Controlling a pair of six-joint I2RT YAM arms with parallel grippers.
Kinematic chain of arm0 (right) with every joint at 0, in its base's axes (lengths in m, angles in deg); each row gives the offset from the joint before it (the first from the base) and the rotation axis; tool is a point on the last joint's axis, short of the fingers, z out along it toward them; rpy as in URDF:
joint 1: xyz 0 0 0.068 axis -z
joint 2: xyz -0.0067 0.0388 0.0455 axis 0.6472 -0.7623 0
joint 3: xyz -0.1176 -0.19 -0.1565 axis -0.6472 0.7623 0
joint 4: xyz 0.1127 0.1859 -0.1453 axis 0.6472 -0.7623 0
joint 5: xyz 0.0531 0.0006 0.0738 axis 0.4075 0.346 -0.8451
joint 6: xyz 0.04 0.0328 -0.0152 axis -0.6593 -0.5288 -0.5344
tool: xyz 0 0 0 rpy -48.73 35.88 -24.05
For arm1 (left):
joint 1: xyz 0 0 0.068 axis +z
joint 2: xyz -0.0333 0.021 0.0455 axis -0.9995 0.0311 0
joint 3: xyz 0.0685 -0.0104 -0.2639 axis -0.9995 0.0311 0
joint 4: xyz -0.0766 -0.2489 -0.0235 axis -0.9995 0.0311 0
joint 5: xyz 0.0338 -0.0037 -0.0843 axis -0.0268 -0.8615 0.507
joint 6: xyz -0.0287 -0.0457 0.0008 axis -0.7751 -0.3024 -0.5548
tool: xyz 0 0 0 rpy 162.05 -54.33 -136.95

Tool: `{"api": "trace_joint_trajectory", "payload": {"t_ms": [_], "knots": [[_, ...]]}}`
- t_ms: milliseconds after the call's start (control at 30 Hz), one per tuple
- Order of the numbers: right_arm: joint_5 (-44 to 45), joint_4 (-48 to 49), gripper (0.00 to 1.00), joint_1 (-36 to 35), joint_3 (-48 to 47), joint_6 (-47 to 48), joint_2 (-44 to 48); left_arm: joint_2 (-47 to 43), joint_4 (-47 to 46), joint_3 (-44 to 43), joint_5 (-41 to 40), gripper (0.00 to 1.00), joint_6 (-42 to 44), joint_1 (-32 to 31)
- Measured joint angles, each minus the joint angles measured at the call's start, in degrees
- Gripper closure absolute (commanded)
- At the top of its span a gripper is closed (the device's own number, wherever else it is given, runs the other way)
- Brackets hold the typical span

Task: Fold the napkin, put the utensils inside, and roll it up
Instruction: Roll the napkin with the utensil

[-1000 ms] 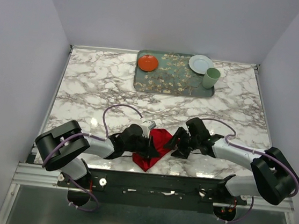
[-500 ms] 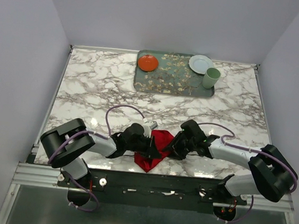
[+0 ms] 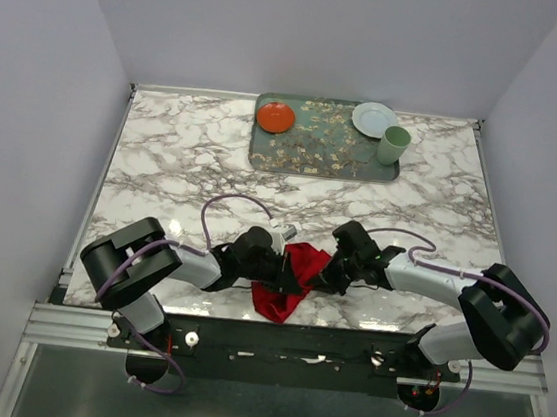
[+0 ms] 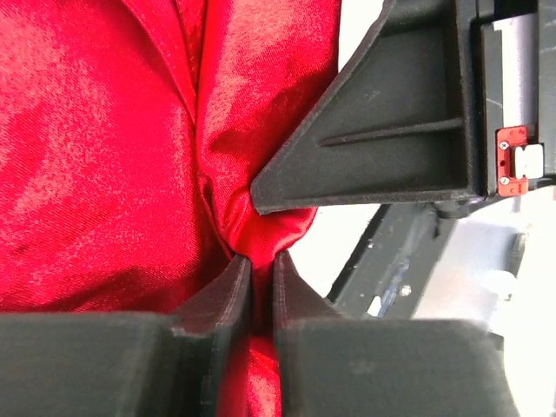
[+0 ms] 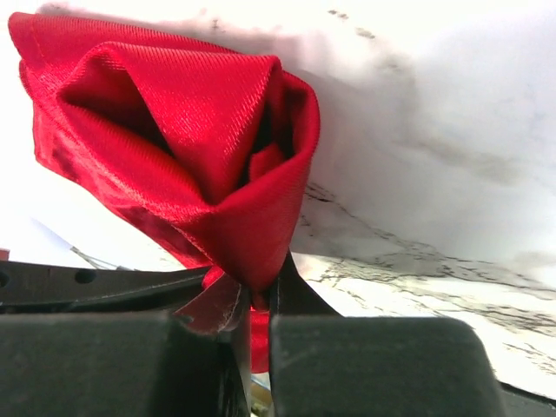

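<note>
Having closed in from 3 o'clock, the right gripper is now pinching shut on the napkin, which is lying bunched at the counter's 6 o'clock edge, while the left gripper is nipping its 3 o'clock side, likely readying a two-handed fold.

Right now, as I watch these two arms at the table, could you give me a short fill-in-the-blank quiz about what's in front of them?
1. The left jaws and the right jaws are both shut on the ____ napkin.
2. The pale green cup stands next to the ____ plate.
3. The orange-red plate rests on the patterned tray at the marble table's ____ edge.

Missing words: red; white; far.
</note>
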Motion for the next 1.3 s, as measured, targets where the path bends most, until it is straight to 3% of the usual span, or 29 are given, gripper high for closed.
{"api": "trace_joint_trajectory", "payload": {"t_ms": [133, 167, 300, 333, 567, 600, 833, 1067, 1300], "knots": [[0.2, -0.3, 0.99, 0.0, -0.9, 1.3, -0.1, -3.6, 7.1, -1.6, -3.7, 0.61, 3.9, -1.3], [0.3, -0.5, 0.99, -0.1, -1.4, 2.0, -0.1, -4.3, 8.4, -1.8, -4.3, 0.46, 4.6, -1.5], [0.6, -1.0, 0.99, -0.3, -2.1, 3.4, -0.5, -9.6, 16.7, -4.4, -8.7, 0.42, 9.1, -3.1], [0.6, -1.3, 0.99, -0.3, -2.3, 3.7, -0.6, -11.3, 19.0, -5.4, -10.6, 0.36, 10.1, -4.1], [0.5, -2.5, 0.99, -0.3, -3.8, 4.7, -1.9, -15.5, 32.5, -15.0, -31.6, 0.37, 15.4, -17.4], [0.3, -2.6, 0.99, -0.3, -4.0, 4.7, -2.1, -14.8, 35.9, -16.6, -36.7, 0.37, 16.0, -19.1], [-0.5, -2.6, 0.99, -0.3, -4.5, 4.5, -2.9, -2.3, 47.0, -26.2, -53.2, 0.36, 16.9, -29.3], [-1.0, -2.6, 0.99, -0.3, -4.5, 3.8, -3.1, 7.4, 56.7, -32.2, -62.9, 0.36, 16.7, -33.8], [-1.3, -2.4, 0.99, -0.3, -4.4, 3.1, -3.2, 11.3, 60.1, -34.7, -65.5, 0.36, 16.3, -34.1]]}}
